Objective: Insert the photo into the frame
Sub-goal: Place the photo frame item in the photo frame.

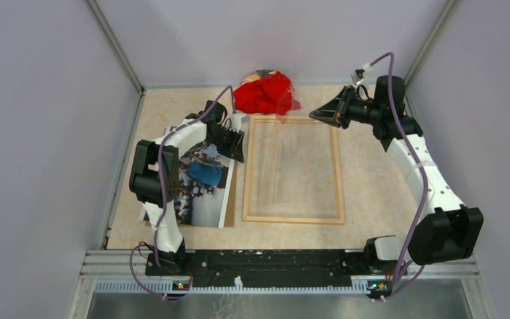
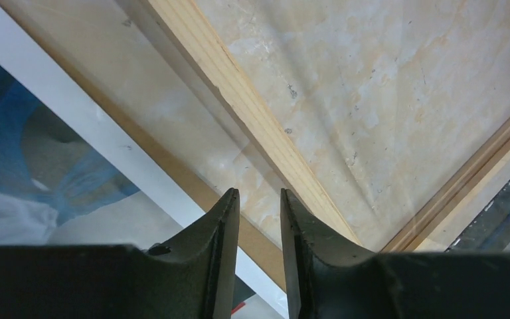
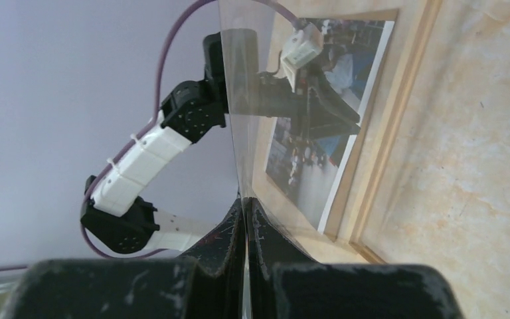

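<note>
The photo [image 1: 204,178] is being shown lying flat on a brown backing board [image 1: 232,197] at the left of the table [image 1: 372,179]. Its long axis is running from the near edge towards the far wall, with the far end tipped slightly to the right. The frame [image 1: 293,218] is being seen just to its right, apart from it, with a narrow strip of table between board and wood. It is also lying flat, with its long axis nearly parallel to the print's.

A crumpled red cloth [image 1: 265,94] is being seen beyond the far rail of the frame. The left arm is being held across the print and is hiding much of its left and far parts from above.

The left gripper [image 2: 259,194] is being held over the right edge of the board near its far corner. Its fingers [image 2: 222,226] are standing a little apart, with nothing seen between them; whether they are touching the board cannot be told. The right gripper [image 3: 246,203] is being held high above the frame, its fingers [image 3: 229,232] pressed together on the edge of a clear pane [image 3: 239,133].
</note>
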